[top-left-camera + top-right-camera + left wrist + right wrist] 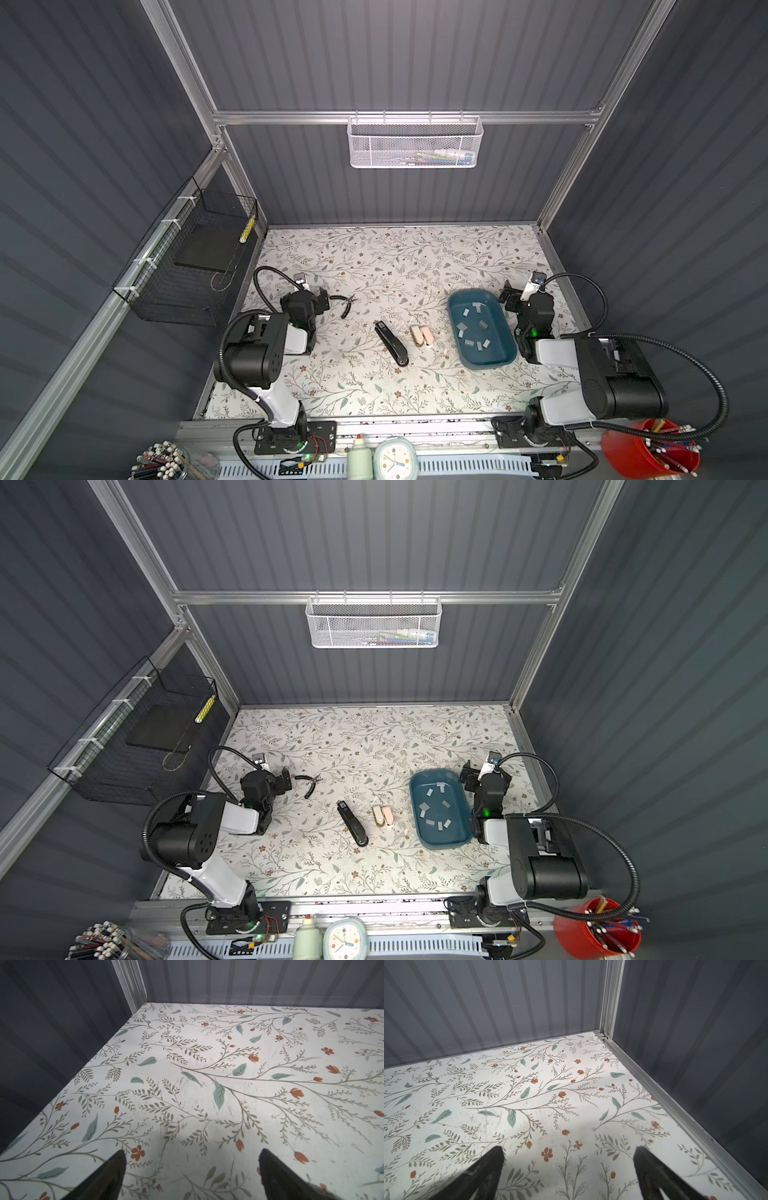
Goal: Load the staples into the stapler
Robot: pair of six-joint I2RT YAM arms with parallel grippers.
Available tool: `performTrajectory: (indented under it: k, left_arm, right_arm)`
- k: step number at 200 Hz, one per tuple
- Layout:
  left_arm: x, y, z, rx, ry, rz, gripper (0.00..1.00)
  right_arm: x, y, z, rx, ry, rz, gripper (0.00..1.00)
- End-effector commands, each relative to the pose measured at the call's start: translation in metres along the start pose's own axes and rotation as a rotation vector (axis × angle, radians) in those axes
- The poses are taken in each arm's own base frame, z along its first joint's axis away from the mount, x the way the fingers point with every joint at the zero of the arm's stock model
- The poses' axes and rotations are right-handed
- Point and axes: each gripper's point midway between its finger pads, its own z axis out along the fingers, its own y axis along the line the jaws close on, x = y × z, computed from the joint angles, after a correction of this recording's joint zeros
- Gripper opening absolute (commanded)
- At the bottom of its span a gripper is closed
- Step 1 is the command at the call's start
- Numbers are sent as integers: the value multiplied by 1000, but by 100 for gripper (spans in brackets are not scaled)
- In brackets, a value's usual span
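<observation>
Right fingers (pixel 483 1172) spread; staples (pixel 461 330) in tray (pixel 494 332) alongside.

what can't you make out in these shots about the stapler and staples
black stapler: too small in both top views to tell if loaded.
staples in blue tray: blurred, count unsure.
white mesh basket: contents blurred behind mesh.
wrist views: both aim past everything, showing only table.

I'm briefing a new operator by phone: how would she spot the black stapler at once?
On the floral tabletop, find the blue tray at the right. Left of it sits a short beige-and-pink pair, then the black stapler, lying diagonally. It is longer and darker than that pair, and a straight bar, unlike the curved pliers further left.
</observation>
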Motion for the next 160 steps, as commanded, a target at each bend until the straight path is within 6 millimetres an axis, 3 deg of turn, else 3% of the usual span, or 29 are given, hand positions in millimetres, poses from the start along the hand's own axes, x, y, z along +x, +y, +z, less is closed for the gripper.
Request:
performTrajectory:
  k: [1,160]
  left_arm:
    - [-4,-1,2,-7,-8,14,100]
    - [-5,-3,3,-9,-7,18,100]
  right_arm:
    - [-6,1,-1,-5,-29,-4,99]
    - [-6,6,-2,-25,-30,-16,99]
